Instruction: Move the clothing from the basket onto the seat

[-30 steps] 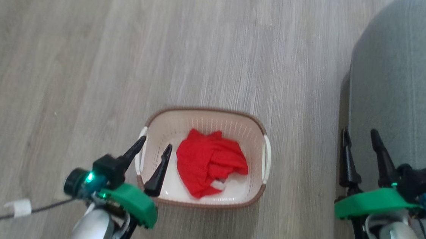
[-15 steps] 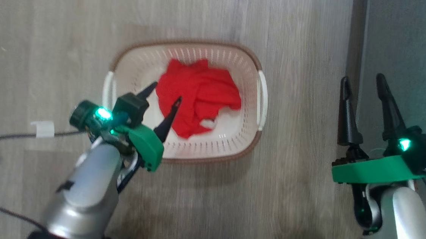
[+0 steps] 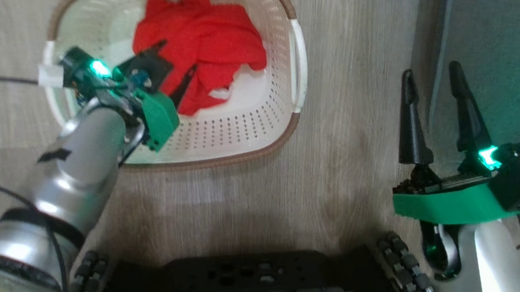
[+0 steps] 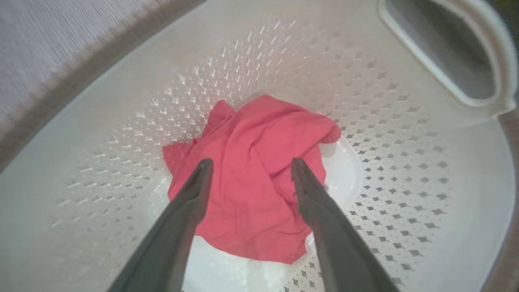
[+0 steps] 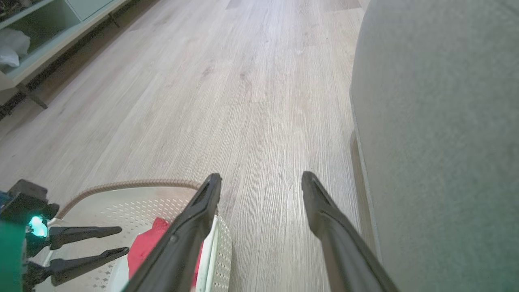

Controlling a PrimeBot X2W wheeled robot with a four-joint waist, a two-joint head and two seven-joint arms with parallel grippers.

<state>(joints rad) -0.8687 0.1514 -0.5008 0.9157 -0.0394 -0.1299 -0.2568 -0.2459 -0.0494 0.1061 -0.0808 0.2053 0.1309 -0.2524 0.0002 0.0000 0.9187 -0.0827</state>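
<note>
— one crumpled heap of red clothing [image 3: 203,35] lies on the bottom of the basket [image 3: 242,130], with a sliver of white at its near edge. none of it is on the seat [image 3: 504,54] yet.
— where is the left gripper?
— the left gripper [image 3: 176,65] is inside the basket, pointing down at the heap. a second ago its fingers straddled the basket's left wall. now, seen from the left wrist, they are spread apart with red cloth between them. nothing is pinched, and i cannot tell whether the tips touch the fabric.
— did the basket move?
— no sign of it. the head camera has tipped down, so the basket looks larger and the robot's black base [image 3: 254,280] shows at the bottom.
— and the other arm?
— the right gripper [image 3: 430,71] hangs over the wooden floor [image 3: 350,125] just beside the seat's edge, fingers parted and empty, as before. bare floor lies between seat and basket.
— what does that mean for the task?
— in my judgement the reach is done and the grasp comes next. closing on the bunched top should lift a piece, though loose cloth may trail.
</note>
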